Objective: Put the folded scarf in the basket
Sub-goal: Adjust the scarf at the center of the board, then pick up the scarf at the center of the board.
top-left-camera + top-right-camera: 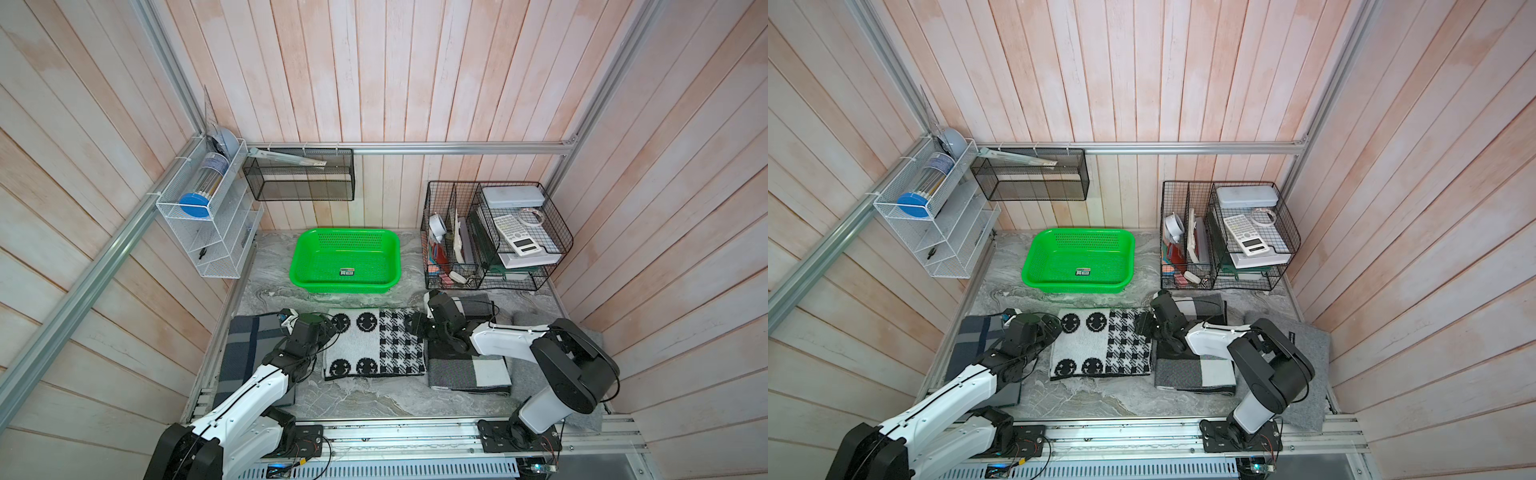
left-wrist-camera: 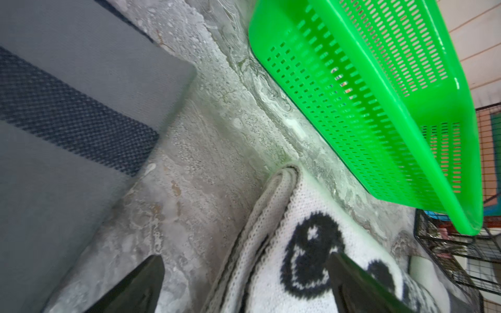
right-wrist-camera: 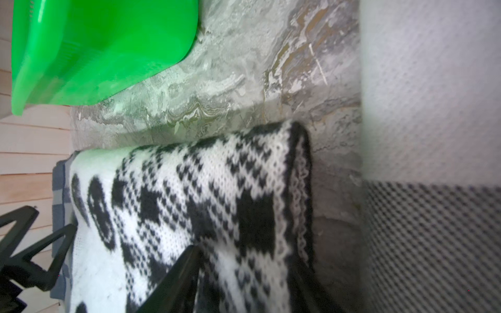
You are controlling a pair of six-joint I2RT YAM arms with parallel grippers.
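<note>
The folded scarf (image 1: 374,343) (image 1: 1100,345), white knit with black smiley faces and houndstooth, lies flat on the marble tabletop in front of the green basket (image 1: 345,286) (image 1: 1075,286). The basket holds only its small label. My left gripper (image 1: 333,328) (image 2: 245,256) is open at the scarf's left edge (image 2: 284,257), one finger over the knit and the other over bare marble. My right gripper (image 1: 417,324) (image 3: 248,260) straddles the scarf's right edge (image 3: 203,189), with fabric filling the gap. Whether it is pressing on the scarf cannot be told.
A navy plaid folded cloth (image 1: 249,345) lies under the left arm. A grey-and-white checked one (image 1: 469,370) and grey felt (image 1: 582,345) lie under the right arm. Behind stand a black wire organiser (image 1: 494,237), a black mesh shelf (image 1: 299,174) and a white rack (image 1: 208,224).
</note>
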